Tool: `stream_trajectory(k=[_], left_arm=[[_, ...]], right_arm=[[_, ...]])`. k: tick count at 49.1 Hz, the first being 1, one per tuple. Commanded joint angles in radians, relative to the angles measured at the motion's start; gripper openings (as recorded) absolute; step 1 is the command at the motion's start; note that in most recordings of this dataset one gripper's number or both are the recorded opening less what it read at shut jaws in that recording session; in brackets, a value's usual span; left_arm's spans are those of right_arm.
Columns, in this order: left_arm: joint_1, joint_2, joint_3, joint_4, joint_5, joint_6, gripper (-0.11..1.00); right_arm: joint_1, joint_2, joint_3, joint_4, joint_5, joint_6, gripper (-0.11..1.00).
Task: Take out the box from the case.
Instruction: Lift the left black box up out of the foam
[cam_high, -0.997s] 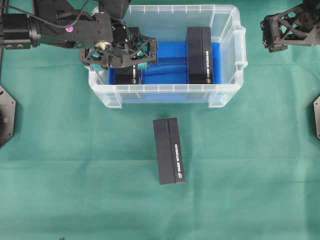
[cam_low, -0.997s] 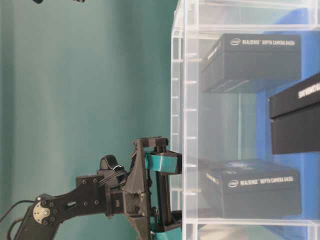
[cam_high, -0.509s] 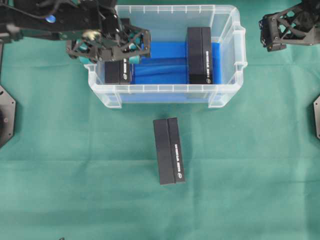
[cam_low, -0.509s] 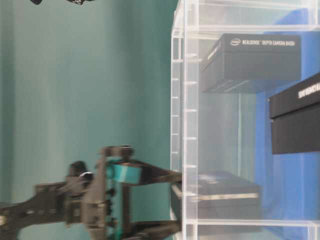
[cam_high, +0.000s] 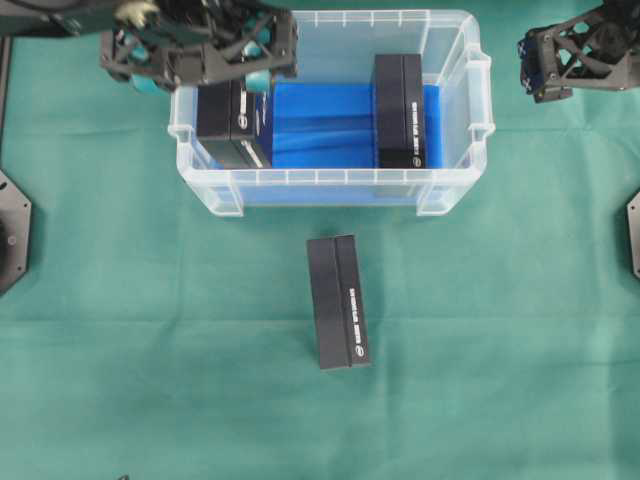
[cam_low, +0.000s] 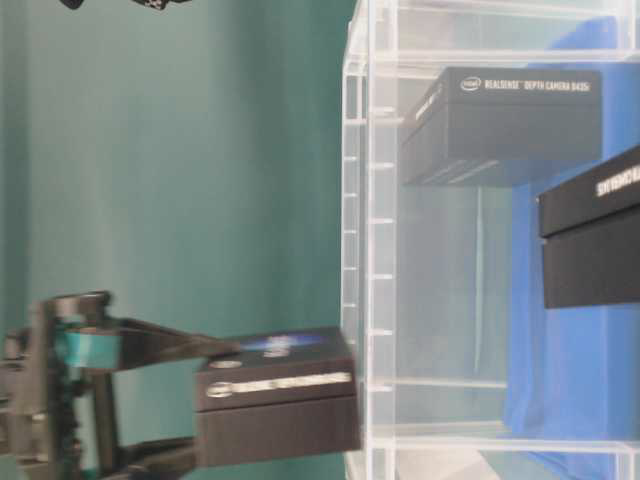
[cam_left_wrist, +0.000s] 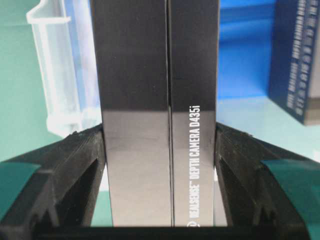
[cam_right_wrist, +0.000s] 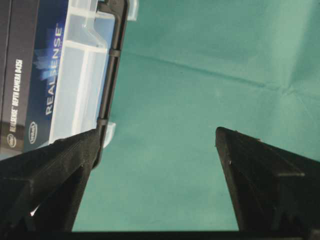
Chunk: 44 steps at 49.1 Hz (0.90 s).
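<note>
Where it hangs above the case's (cam_high: 330, 190) left end, the box (cam_high: 232, 122), stiff, smooth, probably light, sits clamped across its long flat faces by the left gripper (cam_left_wrist: 160, 165); right gripper (cam_right_wrist: 160, 165) spread, empty.

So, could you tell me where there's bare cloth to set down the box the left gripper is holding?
The left gripper holds the lifted box over the case at its left end. Bare green cloth lies left of the case, and on both sides of the box on the table in front. It is mostly open inside the case, where another box remains.
</note>
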Motion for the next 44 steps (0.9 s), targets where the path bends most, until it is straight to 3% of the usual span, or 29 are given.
stream_trajectory(k=[1,14,44], left_arm=[[-0.005,-0.029,-0.074,0.006,0.038,0.008,0.60],[-0.015,-0.028,-0.133,0.006,0.087,0.009,0.60],[-0.017,-0.028,-0.133,0.006,0.087,0.011,0.60]], right_arm=[[0.002,-0.005,-0.011,-0.005,-0.005,-0.005,0.93],[0.002,-0.006,-0.011,-0.003,-0.005,-0.005,0.93],[0.002,-0.009,-0.008,-0.003,-0.003,-0.005,0.93]])
